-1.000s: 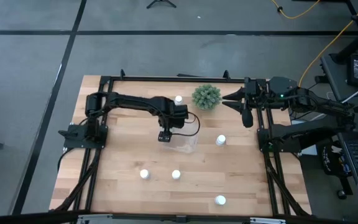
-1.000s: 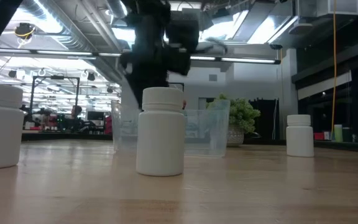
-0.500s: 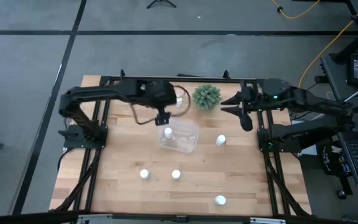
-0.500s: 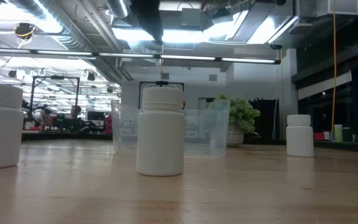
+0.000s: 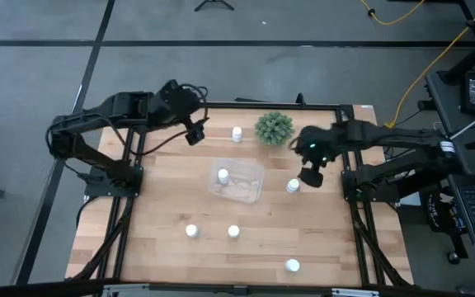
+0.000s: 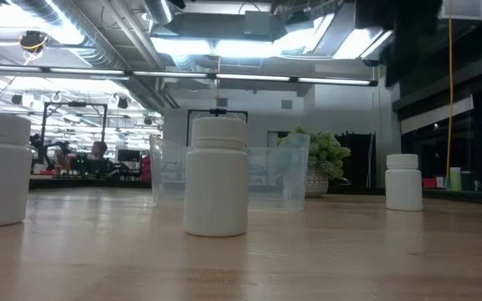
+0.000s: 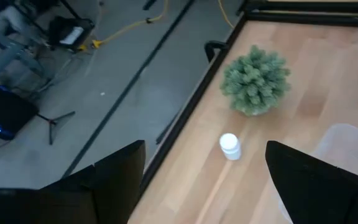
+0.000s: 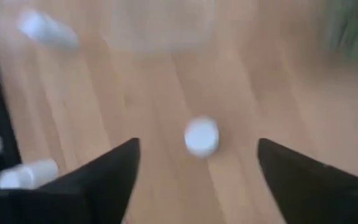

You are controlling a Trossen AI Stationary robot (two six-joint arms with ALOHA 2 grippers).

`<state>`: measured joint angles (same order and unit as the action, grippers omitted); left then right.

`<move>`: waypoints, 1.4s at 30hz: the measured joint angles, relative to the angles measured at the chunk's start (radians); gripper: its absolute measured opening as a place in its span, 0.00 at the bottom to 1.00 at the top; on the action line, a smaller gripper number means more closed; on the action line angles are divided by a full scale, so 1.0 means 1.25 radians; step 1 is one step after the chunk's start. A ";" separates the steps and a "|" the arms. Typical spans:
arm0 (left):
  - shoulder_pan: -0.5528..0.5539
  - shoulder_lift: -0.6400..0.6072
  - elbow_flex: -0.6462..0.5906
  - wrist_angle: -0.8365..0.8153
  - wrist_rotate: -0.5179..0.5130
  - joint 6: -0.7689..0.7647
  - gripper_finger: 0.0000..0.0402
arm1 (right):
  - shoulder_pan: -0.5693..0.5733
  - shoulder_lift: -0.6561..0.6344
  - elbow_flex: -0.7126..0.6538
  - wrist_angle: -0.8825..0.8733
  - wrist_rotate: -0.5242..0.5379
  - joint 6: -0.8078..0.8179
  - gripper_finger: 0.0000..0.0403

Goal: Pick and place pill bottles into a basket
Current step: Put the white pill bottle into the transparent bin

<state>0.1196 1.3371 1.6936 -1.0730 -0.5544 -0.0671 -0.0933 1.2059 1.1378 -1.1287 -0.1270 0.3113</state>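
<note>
The counter [image 5: 163,247] carried the clear basket [image 5: 250,188] at its middle, one bottle [image 5: 223,176] inside. The left gripper [image 5: 195,132], fingers wide, hung folded back over the far-left corner. The right gripper [image 5: 310,176], fingers wide, reached over another bottle [image 5: 293,186].

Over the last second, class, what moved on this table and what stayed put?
The left gripper pulled back from the basket to the table's far left edge, open, leaving one bottle inside. The right gripper swung out, open, to the bottle beside the basket. Basket, plant and loose bottles stayed.
</note>
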 joint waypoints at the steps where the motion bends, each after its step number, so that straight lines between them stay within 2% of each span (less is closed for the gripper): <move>1: 0.001 -0.002 0.000 0.000 -0.008 0.000 0.81 | 0.000 0.024 0.000 -0.016 -0.002 0.002 0.90; 5: 0.008 -0.004 0.000 -0.001 -0.022 0.018 0.81 | 0.000 0.114 0.000 -0.010 0.022 0.021 0.98; 11: 0.024 -0.001 0.000 -0.001 0.012 0.023 0.81 | 0.005 0.203 0.000 0.000 0.044 0.190 0.97; 22: 0.028 -0.001 0.000 -0.001 0.020 0.052 0.81 | 0.041 0.218 -0.001 0.009 0.074 0.334 0.96; 29: 0.028 -0.001 0.000 -0.001 0.020 0.038 0.81 | 0.080 0.234 -0.001 0.039 0.087 0.333 0.96; 33: 0.028 -0.001 0.000 0.000 0.020 0.020 0.81 | 0.092 0.256 -0.001 0.030 0.127 0.329 0.96; 42: 0.026 -0.001 0.000 -0.001 0.026 0.008 0.81 | 0.094 0.308 -0.002 0.028 0.128 0.319 0.96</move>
<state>0.1520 1.3357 1.6932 -1.0737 -0.5219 -0.0566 0.0242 1.5913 1.1355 -1.0942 0.0324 0.7106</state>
